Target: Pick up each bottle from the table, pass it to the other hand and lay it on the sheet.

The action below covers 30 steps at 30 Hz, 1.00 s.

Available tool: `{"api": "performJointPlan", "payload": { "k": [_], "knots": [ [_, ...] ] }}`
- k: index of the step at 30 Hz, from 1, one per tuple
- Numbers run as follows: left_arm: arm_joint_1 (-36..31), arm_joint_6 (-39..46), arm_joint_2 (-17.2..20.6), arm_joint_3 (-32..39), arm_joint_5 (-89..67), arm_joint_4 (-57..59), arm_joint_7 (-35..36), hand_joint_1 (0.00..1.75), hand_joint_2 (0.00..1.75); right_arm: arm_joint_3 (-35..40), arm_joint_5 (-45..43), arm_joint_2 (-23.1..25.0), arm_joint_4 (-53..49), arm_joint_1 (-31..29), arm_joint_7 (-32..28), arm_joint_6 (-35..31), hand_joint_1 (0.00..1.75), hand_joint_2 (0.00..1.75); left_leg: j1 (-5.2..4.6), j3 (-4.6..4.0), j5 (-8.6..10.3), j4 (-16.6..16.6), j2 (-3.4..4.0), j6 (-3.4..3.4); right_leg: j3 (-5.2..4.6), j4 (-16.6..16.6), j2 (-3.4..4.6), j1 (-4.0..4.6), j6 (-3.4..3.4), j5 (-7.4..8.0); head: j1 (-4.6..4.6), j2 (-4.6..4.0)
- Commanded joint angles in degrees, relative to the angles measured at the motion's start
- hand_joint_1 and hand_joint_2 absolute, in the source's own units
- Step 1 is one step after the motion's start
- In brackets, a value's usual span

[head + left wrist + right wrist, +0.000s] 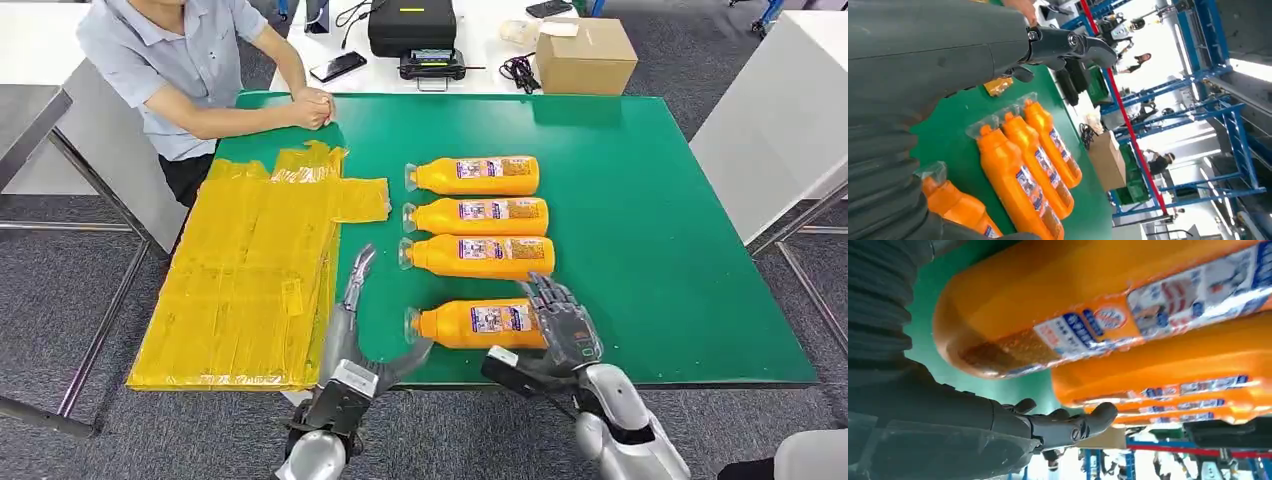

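Four orange bottles lie side by side on the green table (660, 250), caps pointing left. The nearest bottle (470, 324) (1088, 295) (955, 207) lies close to the front edge. My right hand (563, 318) (998, 425) is over its base end, fingers spread and not closed around it. My left hand (352, 325) (948, 60) is open beside the bottle's cap, fingers stretched forward and thumb reaching toward the cap. The other three bottles (478, 215) (1028, 165) lie farther back. The crinkled yellow sheet (250, 270) covers the table's left part.
A person sits at the far left corner, clasped hands (312, 107) resting on the table edge. Behind the green table are a cardboard box (585, 55), a black case (412, 25) and cables. A white table (770, 120) stands to the right.
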Motion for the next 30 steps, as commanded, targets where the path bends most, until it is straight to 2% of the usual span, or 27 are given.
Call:
{"api": "performJointPlan", "payload": {
  "k": [1,6,11,15,20,30],
  "knots": [
    [-2.5,-0.3,1.5,-2.7,0.3,4.2,0.7,0.0,1.75,4.2,-2.0,-0.7,7.3,-4.0,0.2,2.5,0.0,1.75,0.06,0.26,-0.08,0.0,0.08,-0.11,0.25,-0.1,0.05,0.07,-0.14,-0.05,0.02,0.0],
    [-2.6,-0.4,1.6,-2.9,0.3,4.4,1.0,0.0,1.75,4.8,-2.8,-1.5,8.6,-4.7,1.1,4.7,0.0,1.75,0.08,0.31,-0.1,-0.1,0.12,-0.13,0.3,-0.1,0.08,0.09,-0.16,-0.05,0.02,0.0],
    [-2.6,-0.8,1.6,-3.3,-0.1,4.5,1.5,0.0,1.75,7.4,-4.8,-3.4,9.2,-6.3,2.9,9.5,0.0,1.75,0.03,0.16,-0.02,-0.1,0.03,-0.06,0.15,-0.1,0.01,0.03,-0.08,-0.02,0.02,0.0],
    [-2.6,-0.8,1.6,-3.4,-0.1,4.6,1.5,0.0,1.75,7.5,-4.8,-3.7,9.1,-6.6,3.1,9.8,0.0,1.75,0.05,0.3,-0.05,-0.1,0.04,-0.09,0.29,-0.1,0.0,0.06,-0.11,-0.04,0.02,0.0],
    [-2.8,-1.5,1.6,-3.8,0.1,5.2,1.6,0.0,1.75,9.8,-5.9,-5.9,9.8,-9.1,5.2,12.9,0.0,1.75,0.04,0.36,-0.06,0.0,0.05,-0.1,0.35,-0.1,0.02,0.05,-0.12,-0.05,0.02,0.0],
    [-3.9,-1.8,1.0,-3.9,0.4,6.3,1.5,0.0,1.75,15.1,-5.5,-9.3,9.0,-14.3,4.7,17.6,0.0,1.75,0.0,0.32,-0.02,0.0,0.06,-0.06,0.32,0.0,0.03,0.03,-0.08,0.0,0.0,0.0]
  ]
}}
